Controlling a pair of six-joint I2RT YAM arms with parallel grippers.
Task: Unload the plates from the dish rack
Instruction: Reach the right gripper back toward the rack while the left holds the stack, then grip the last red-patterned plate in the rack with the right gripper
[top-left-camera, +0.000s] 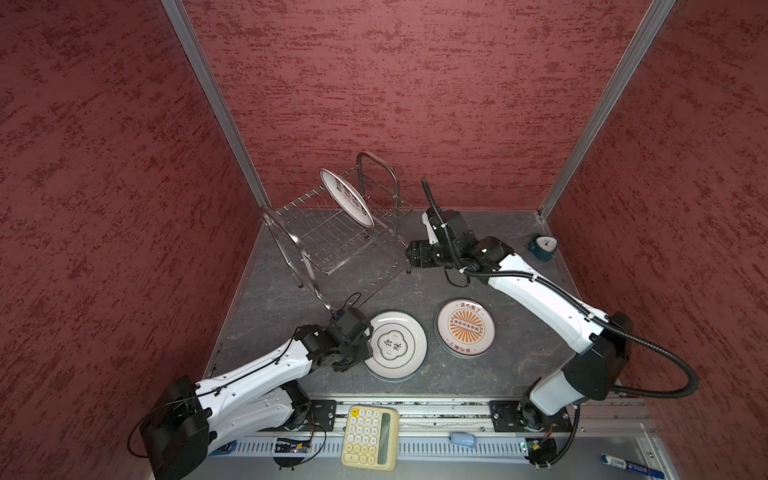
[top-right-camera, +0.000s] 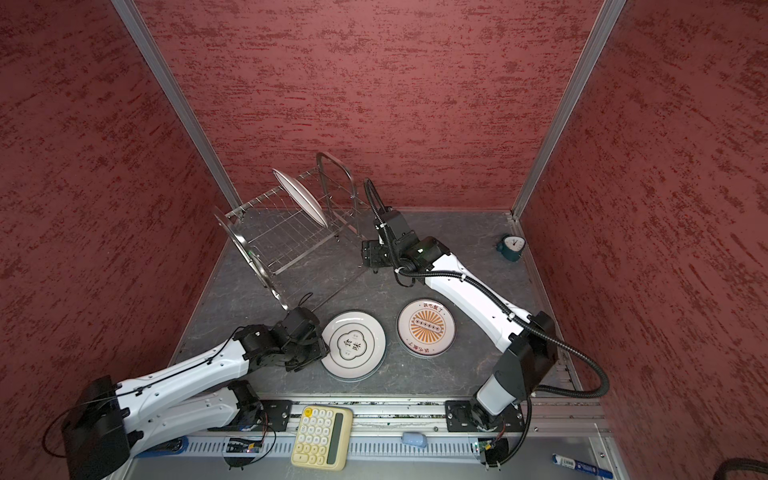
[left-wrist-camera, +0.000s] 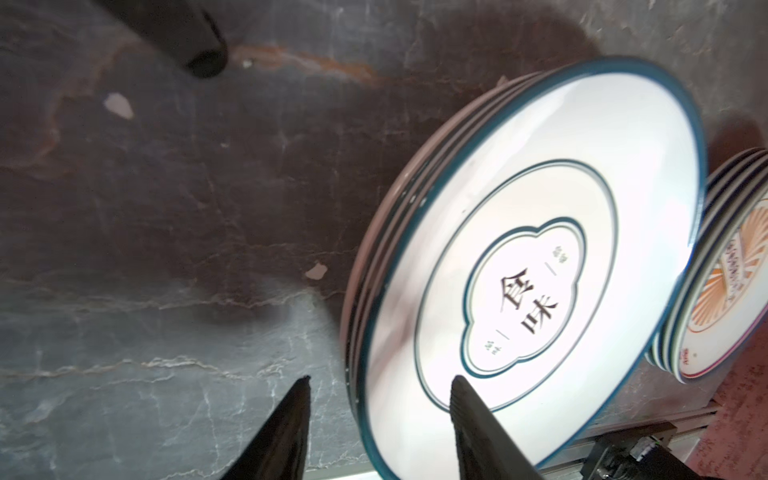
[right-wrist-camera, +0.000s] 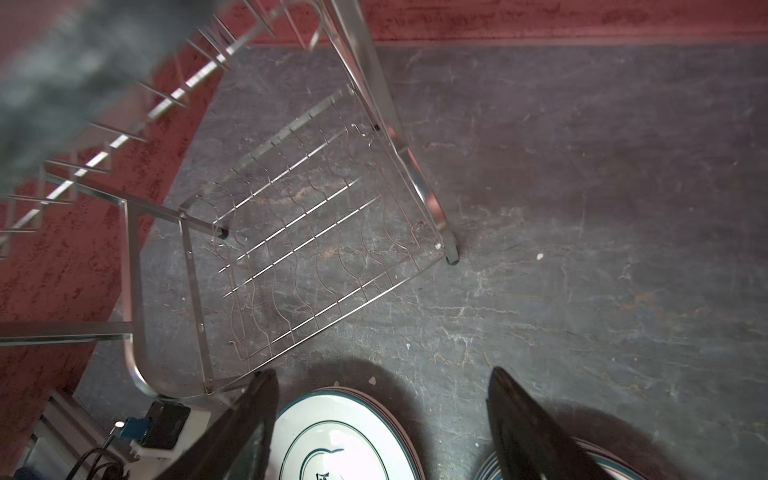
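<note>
**Standing in the dish rack (top-left-camera: 332, 237): a single plate (top-left-camera: 347, 203)**

The left fingers (left-wrist-camera: 478, 424) are spread astride the rim of the teal-rimmed stack (top-left-camera: 395, 361), near the table's (top-left-camera: 519, 361) front edge. The sunburst stack (top-left-camera: 465, 328) is set beside it. The plate is propped tilted, the rack being placed at the far left corner. The right fingers (right-wrist-camera: 523, 424) are spread, empty, beside the rack.
</note>
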